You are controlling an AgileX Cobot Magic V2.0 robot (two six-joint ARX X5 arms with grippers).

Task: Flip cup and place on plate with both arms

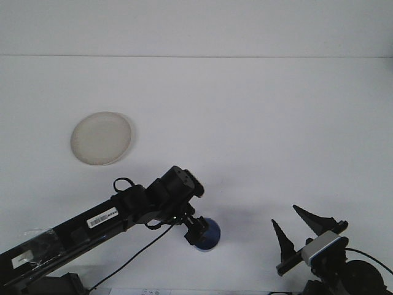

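A blue cup stands near the table's front edge, partly hidden by my left gripper. That gripper reaches down at the cup's left rim; its fingers show over the cup's left side. The left arm stretches in from the lower left corner. A cream plate lies flat at the left, well behind the arm. My right gripper rests at the lower right, open with nothing between its black fingers, well apart from the cup.
The white table ends in a far edge against a white wall. A black cable hangs under the left arm.
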